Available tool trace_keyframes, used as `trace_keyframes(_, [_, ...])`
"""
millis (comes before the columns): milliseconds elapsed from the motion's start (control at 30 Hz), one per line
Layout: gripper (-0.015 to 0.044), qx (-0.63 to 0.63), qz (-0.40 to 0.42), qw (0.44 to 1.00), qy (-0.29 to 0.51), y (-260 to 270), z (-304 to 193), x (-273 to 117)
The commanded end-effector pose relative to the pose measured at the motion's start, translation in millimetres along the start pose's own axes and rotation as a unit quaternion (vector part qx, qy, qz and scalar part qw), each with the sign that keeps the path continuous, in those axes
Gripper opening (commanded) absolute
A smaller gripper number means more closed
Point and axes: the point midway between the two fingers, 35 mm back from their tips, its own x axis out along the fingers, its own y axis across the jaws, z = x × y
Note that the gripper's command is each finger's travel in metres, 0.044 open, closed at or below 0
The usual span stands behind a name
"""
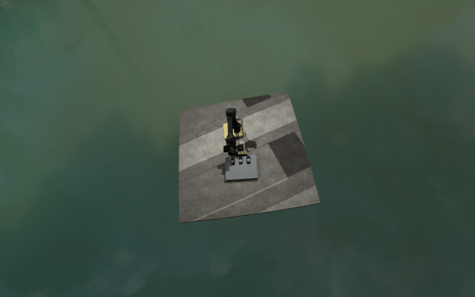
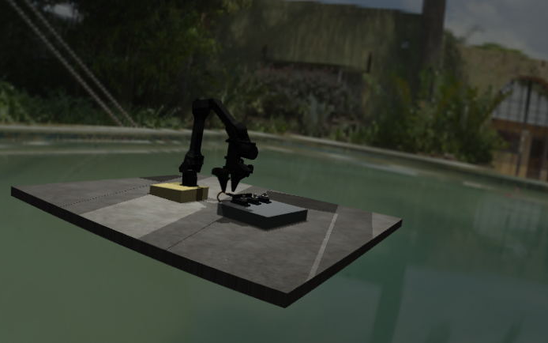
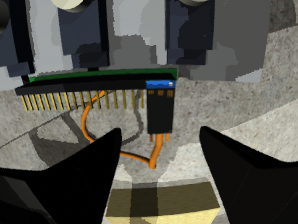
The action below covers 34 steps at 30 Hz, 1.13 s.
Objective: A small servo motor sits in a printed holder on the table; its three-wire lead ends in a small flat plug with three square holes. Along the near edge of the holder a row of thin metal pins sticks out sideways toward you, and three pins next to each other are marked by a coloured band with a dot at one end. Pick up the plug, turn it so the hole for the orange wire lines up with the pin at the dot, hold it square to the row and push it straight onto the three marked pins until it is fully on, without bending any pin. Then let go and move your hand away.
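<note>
The black plug [image 3: 160, 112] is on the pins under the blue band [image 3: 156, 84], square to the row as far as I can see. No bare pin shows between plug and black strip. The pale dot [image 3: 171, 84] is at the band's right end. The orange lead [image 3: 83, 122] leaves the plug's rear and loops left; which wire lines up with the dot, I cannot tell. Other pins [image 3: 54, 101] stick out bare to the left and look straight. My gripper [image 3: 160, 132] [image 2: 229, 191] is open, its fingers apart on either side of the plug's rear, not touching it.
The grey block [image 1: 241, 171] [image 2: 268, 209] bears three dark clamps with pale round tops, beyond the pin row. The green board edge [image 3: 125, 75] lies behind the black strip. The yellow base block [image 1: 226, 130] [image 2: 170, 190] is under the arm. A servo is not clearly seen.
</note>
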Motion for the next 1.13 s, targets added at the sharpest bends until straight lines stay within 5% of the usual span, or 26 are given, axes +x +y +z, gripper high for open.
trace_keyframes(0, [0.0367,0.002,0.001,1.000,-0.015,-0.1,5.5,-30.9])
trace_keyframes(100, [0.0440,0.002,0.001,1.000,-0.015,0.1,3.4,-50.2])
trace_keyframes(1100, [0.0440,0.002,0.001,1.000,-0.015,0.1,3.4,-50.2])
